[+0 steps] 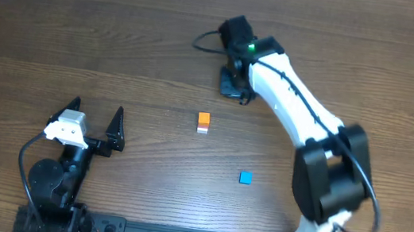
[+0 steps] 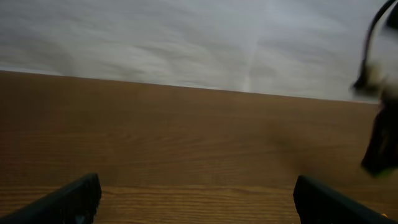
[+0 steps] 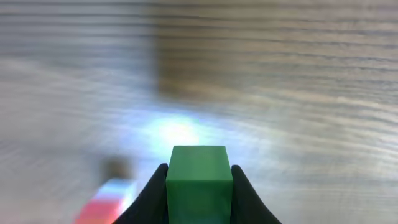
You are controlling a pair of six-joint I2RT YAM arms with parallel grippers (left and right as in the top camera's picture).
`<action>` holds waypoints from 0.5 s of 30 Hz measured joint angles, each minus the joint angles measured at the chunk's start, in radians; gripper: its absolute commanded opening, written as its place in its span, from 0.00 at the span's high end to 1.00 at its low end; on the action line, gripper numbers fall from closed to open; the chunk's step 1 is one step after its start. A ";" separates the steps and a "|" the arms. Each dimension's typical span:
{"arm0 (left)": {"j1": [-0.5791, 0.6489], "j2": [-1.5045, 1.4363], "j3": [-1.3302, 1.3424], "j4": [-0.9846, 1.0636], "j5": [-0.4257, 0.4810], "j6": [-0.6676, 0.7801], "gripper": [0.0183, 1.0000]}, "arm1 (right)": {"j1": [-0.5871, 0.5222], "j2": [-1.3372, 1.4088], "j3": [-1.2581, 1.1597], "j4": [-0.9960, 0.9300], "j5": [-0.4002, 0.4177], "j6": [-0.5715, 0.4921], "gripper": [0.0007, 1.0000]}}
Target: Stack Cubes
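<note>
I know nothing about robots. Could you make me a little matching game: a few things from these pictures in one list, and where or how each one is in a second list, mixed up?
Things:
1. green cube
2. blue cube
3. orange cube
4. left end effector

Places or states:
A. on top of the white cube
B. open, holding nothing
C. gripped by the right end effector
D. alone on the table

Pairs: 1-C, 2-D, 3-A, 4-B.
</note>
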 measured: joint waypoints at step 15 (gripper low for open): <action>0.000 0.000 0.000 0.000 0.000 0.000 0.00 | 0.233 -0.110 0.002 -0.094 0.039 0.190 0.99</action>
